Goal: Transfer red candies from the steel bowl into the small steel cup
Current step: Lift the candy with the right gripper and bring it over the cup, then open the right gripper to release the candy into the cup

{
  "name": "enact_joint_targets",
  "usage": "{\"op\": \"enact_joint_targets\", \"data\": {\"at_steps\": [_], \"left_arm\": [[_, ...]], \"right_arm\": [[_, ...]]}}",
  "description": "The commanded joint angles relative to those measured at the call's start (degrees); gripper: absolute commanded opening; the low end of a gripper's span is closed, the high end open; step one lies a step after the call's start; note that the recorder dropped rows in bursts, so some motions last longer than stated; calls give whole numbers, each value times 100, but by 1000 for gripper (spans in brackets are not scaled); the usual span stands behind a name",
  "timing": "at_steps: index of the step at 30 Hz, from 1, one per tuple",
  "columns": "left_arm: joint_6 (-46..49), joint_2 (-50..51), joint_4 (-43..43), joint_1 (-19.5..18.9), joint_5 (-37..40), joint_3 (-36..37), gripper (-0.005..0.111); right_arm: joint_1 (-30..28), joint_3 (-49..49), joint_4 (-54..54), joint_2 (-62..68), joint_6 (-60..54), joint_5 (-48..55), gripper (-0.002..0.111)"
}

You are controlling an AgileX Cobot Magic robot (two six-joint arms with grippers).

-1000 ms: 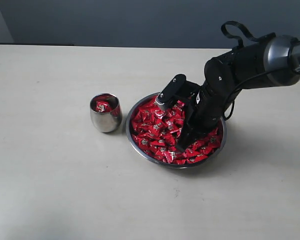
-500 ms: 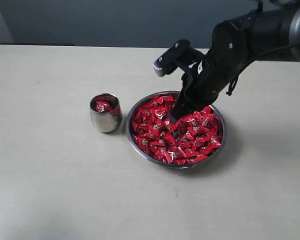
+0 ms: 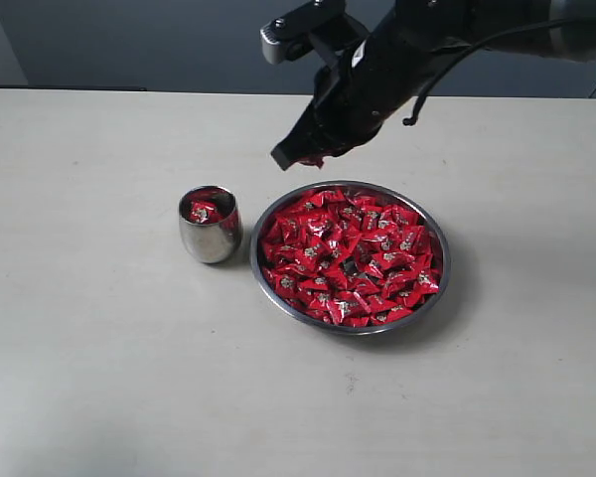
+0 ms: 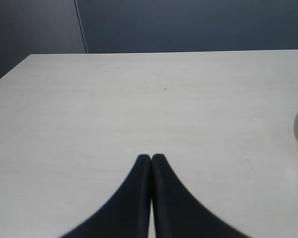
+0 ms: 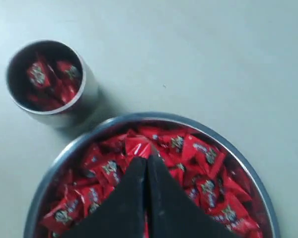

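While right hand (image 3: 294,156) pinches one red candy (image 3: 314,160) high above steel bowl (image 3: 254,260), move it over small steel cup (image 3: 211,243), drop straight in. Left hand (image 4: 151,157) closed, empty.

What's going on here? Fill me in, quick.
The right hand hangs shut above the bowl, pinching one red candy. The cup beside the bowl already holds a few candies, and the bowl is heaped with more. The left hand is shut, holding nothing, over the table.

one bowl (image 3: 350,332), one cup (image 3: 211,244), many candies (image 3: 348,263)
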State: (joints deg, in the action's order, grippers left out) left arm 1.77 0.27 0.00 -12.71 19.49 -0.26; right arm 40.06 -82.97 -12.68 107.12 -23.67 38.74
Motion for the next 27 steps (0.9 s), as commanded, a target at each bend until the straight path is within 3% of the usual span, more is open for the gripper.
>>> {"op": "enact_joint_targets", "data": {"at_steps": [1,14,27], "left_arm": [[-8,-27,-35,27,-58,26,0],[-8,-27,-35,27,-58,26,0],[-8,-27,-35,27,-58,26,0]], "right_arm": [[338,-541,-244,459,-188,76,-1],[678,-1969,-285,1551,-188,584,-1],[678,-2098,-268,1797,-188,591,-1]]}}
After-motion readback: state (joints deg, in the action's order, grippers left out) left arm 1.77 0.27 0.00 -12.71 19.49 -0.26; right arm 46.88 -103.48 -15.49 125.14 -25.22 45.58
